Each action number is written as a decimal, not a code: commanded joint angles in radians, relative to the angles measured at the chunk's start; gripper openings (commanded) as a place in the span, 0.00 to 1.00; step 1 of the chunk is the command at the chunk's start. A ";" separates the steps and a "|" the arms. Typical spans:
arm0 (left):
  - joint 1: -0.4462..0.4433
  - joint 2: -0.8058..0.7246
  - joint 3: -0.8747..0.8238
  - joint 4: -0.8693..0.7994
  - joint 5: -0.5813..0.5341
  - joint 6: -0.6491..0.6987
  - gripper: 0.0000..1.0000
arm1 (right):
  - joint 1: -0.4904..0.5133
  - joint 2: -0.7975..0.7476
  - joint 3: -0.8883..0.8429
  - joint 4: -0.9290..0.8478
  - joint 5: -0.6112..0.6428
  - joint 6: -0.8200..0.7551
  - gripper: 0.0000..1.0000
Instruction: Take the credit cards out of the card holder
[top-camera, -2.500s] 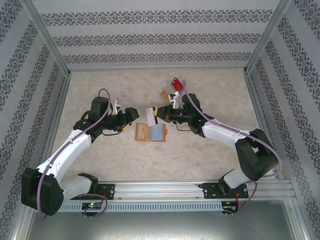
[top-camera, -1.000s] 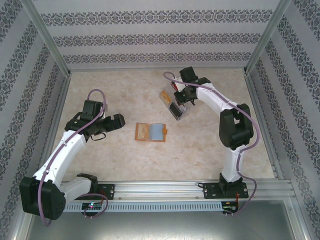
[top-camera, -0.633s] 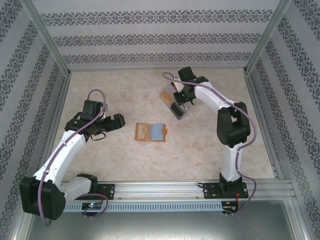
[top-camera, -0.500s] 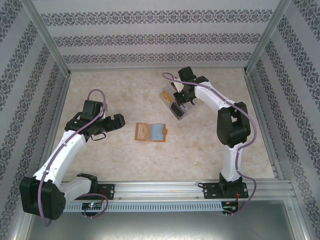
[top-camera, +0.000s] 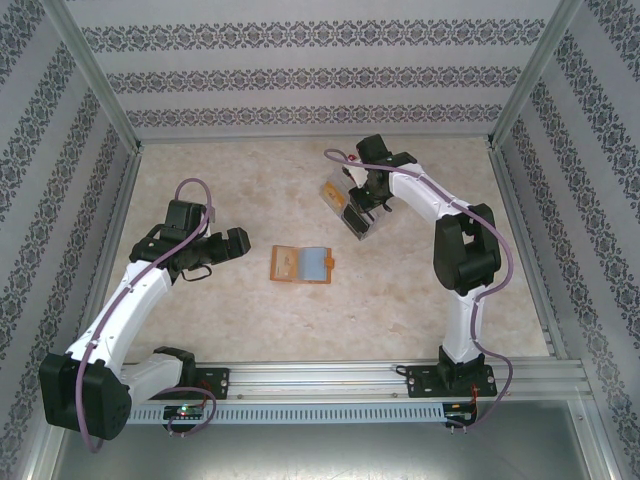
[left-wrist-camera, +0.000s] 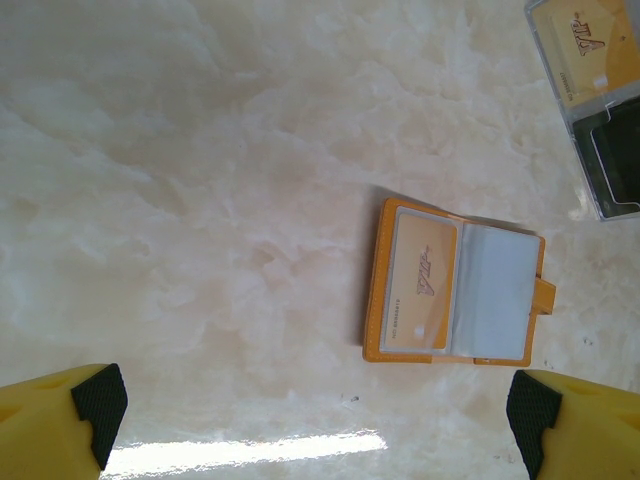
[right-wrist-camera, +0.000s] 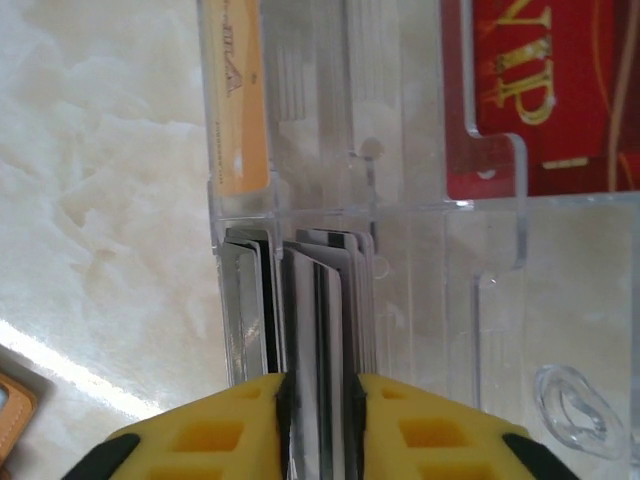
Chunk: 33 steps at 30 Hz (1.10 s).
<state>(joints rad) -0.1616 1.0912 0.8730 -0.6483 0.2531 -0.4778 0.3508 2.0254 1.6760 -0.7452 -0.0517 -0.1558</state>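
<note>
Step in hand: setting a credit card (right-wrist-camera: 322, 330) down in the clear tray (right-wrist-camera: 490, 250), which lies beyond the card holder (top-camera: 302, 264) and to its right. We see our right gripper (right-wrist-camera: 320, 400) over that tray, jaws close on either side of the dark card, which stands on edge among others of its kind. They have just let go of it. Our left gripper (left-wrist-camera: 315, 415) hangs to the left of the card holder, jaws spread wide, nothing between them. We find the card holder lying open and flat on the table (left-wrist-camera: 200, 150), with a tan card (left-wrist-camera: 422, 285) in the pocket away from its tab, so we judge the task unfinished. To do this step well, we would part the jaws fully before lifting, rise straight so the pads neither drag the card out nor tip its neighbours, and clear the tray wall before swinging back toward the card holder
</note>
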 joint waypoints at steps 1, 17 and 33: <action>0.008 0.001 0.004 -0.031 0.003 0.021 1.00 | 0.004 -0.013 0.049 -0.026 0.028 0.017 0.30; 0.007 0.108 0.005 0.010 0.153 0.018 1.00 | 0.197 -0.319 -0.297 0.173 -0.081 0.521 0.49; -0.063 0.289 -0.018 0.233 0.281 -0.143 0.78 | 0.324 -0.145 -0.540 0.724 -0.366 1.066 0.30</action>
<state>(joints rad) -0.2035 1.3514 0.8616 -0.4992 0.5060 -0.5777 0.6704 1.8492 1.1584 -0.1478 -0.3435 0.7929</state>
